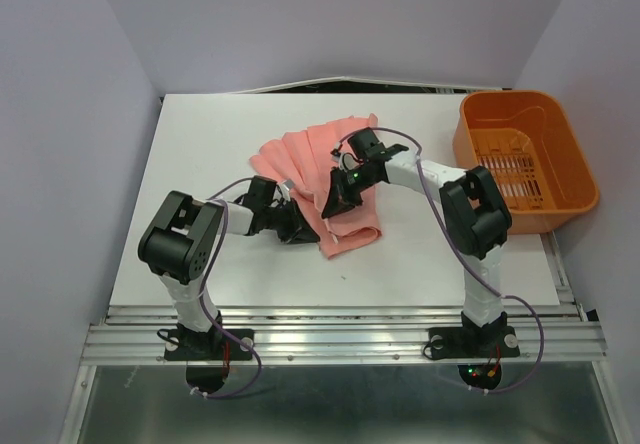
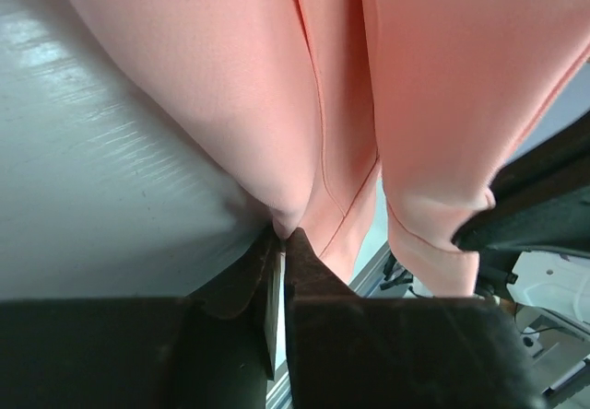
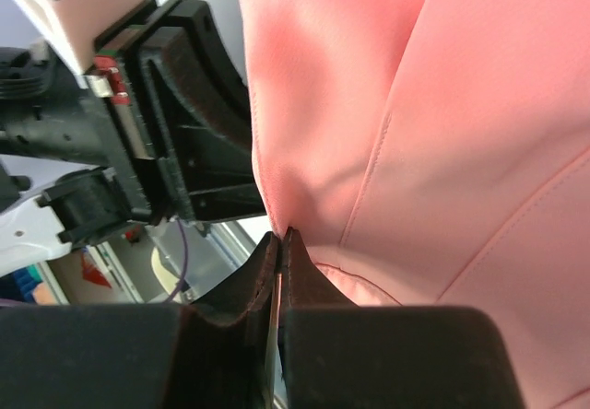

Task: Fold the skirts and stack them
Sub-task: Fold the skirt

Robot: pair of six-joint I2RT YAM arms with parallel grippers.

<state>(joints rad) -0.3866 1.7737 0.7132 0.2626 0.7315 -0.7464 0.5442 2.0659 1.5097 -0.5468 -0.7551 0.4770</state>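
- Found one skirt bunched at mid-frame on the tabletop, well left of the orange basket at upper right; saw no second skirt.
- Saw the left jaws clenched on a fold at the skirt's lower left edge, with cloth spreading up and away from the tips in the left wrist view.
- Saw the right jaws pinched tight on a seamed edge near the heap's middle, just beside the left pair.
- Judged a fold as under way, with stacking not yet begun.
- Called for carrying both pinches together at even height, keeping the cloth taut between them, so as to lay the edge flat without dragging the lower layer.
- Called for letting go only after aligning the pleats.
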